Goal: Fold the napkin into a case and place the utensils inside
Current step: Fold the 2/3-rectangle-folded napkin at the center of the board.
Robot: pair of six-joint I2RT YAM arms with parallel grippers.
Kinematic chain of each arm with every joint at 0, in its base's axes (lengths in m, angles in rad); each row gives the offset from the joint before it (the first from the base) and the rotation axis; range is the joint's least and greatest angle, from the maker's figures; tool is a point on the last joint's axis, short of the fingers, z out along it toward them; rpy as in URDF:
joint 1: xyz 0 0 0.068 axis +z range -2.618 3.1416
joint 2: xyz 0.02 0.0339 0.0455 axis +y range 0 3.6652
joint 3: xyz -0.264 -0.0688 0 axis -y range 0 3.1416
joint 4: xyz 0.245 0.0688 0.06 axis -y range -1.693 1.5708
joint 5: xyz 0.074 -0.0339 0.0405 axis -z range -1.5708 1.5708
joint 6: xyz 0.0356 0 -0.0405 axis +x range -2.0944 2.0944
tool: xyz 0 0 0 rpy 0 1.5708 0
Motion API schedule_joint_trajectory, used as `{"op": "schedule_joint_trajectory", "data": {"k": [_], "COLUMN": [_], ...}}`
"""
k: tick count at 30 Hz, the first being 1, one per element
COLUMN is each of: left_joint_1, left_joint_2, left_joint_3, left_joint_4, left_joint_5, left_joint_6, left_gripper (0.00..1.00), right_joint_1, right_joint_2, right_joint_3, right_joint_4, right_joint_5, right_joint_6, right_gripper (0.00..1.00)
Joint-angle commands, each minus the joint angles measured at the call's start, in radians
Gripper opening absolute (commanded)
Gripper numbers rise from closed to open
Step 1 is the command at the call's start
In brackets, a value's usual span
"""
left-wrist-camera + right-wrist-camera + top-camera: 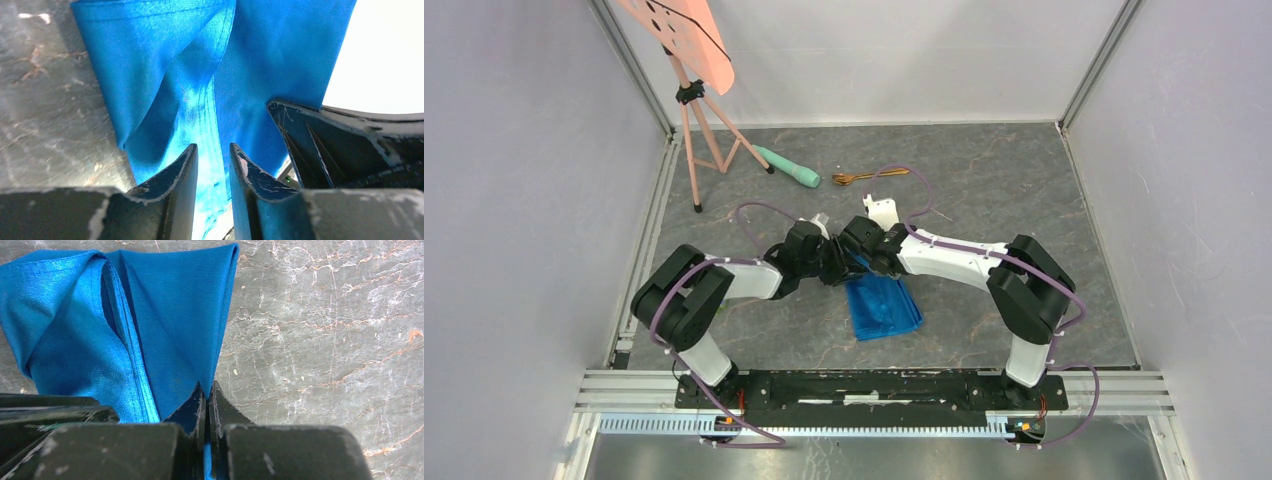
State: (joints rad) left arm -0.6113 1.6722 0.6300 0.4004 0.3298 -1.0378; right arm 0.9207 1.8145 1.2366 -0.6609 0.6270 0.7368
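Note:
The bright blue napkin (884, 308) lies creased and partly folded on the table, its far edge lifted where both grippers meet. My right gripper (856, 262) is shut on one corner of the napkin (165, 330), and cloth shows between its closed fingertips in the right wrist view (206, 385). My left gripper (831, 268) sits just left of it. Its jaws stand slightly apart in the left wrist view (213, 146), with the napkin's stitched hem (200, 100) running between them. The copper-gold utensils (870, 177) lie together at the far middle of the table, away from both grippers.
A mint-green cylinder lies left of the utensils. A pink tripod stand (699, 130) rises at the far left. Metal frame posts and grey walls enclose the marbled table (1004, 190).

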Motion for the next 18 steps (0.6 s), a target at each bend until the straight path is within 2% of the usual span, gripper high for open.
{"op": "schedule_joint_trajectory", "data": {"k": [1, 6, 10, 14, 18], "left_joint_1": [0.050, 0.111, 0.116, 0.115, 0.113], "left_joint_2": [-0.088, -0.152, -0.144, -0.072, -0.039], "left_joint_3": [-0.048, -0.105, -0.092, -0.060, -0.045], "left_joint_4": [0.038, -0.013, -0.077, -0.079, -0.078], "left_joint_5": [0.035, 0.019, -0.023, -0.021, -0.049], "left_joint_6": [-0.043, -0.008, 0.033, 0.039, 0.046], "left_gripper": [0.39, 0.53, 0.58, 0.58, 0.53], "right_joint_1": [0.001, 0.001, 0.004, 0.006, 0.022], "right_joint_2": [-0.016, -0.038, -0.075, -0.095, -0.124], "right_joint_3": [0.015, -0.014, -0.074, -0.113, -0.162], "right_joint_4": [0.004, 0.051, 0.147, 0.220, 0.311], "right_joint_5": [0.037, 0.028, 0.026, 0.022, 0.007], "right_joint_6": [0.024, 0.017, -0.010, -0.028, -0.052], "right_gripper": [0.00, 0.00, 0.00, 0.00, 0.00]}}
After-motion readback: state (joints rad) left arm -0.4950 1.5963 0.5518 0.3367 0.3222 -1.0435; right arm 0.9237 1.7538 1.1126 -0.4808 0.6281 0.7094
